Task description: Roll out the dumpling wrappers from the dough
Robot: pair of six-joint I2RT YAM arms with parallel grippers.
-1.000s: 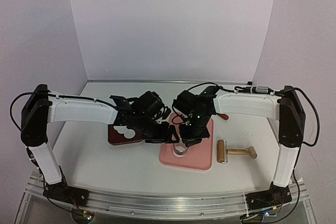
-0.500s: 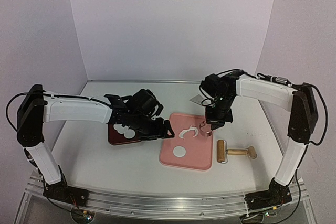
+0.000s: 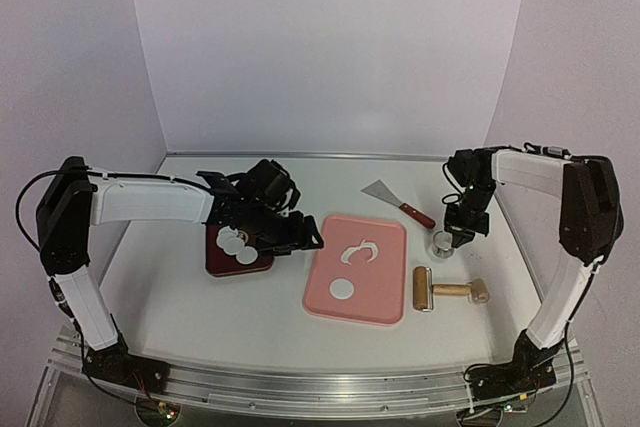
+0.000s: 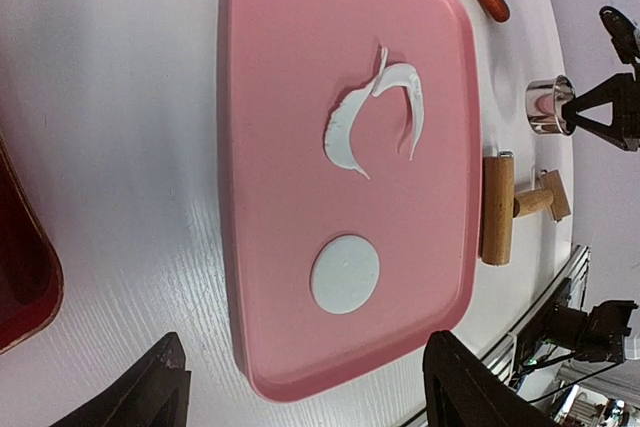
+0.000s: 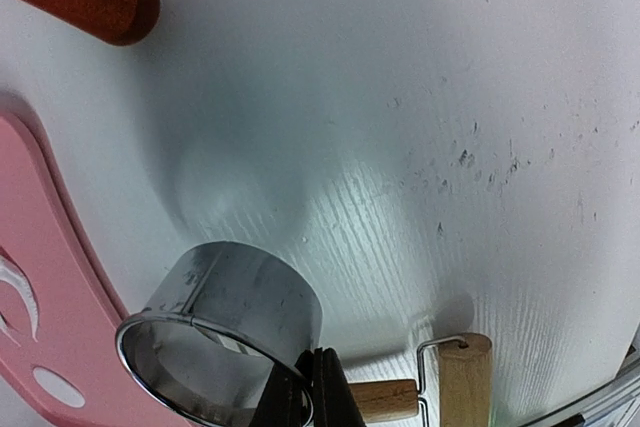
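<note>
The ragged curved dough scrap (image 3: pixel 360 251) lies on the far half of the pink board (image 3: pixel 385 297). One round white wrapper (image 3: pixel 343 289) lies on the board's near half, and more wrappers (image 3: pixel 235 242) sit on the dark red plate (image 3: pixel 218 265). My left gripper (image 3: pixel 305 239) is open and empty, hovering by the board's left edge. In the left wrist view the wrapper (image 4: pixel 345 274) and the scrap (image 4: pixel 375 112) show beyond my open gripper (image 4: pixel 310 402). My right gripper (image 3: pixel 455 232) is shut on the rim of the metal ring cutter (image 3: pixel 441 244), right of the board; the right wrist view shows the cutter (image 5: pixel 225 332) pinched in my gripper (image 5: pixel 315 392).
A wooden rolling pin (image 3: pixel 445 290) lies right of the board, just in front of the ring cutter. A scraper with a red handle (image 3: pixel 398 200) lies behind the board. The table's right edge is close to my right arm.
My right gripper carried the ring cutter off the board, rightwards to the table beside it. My left gripper drew back left toward the plate. A cut round wrapper now shows on the board.
</note>
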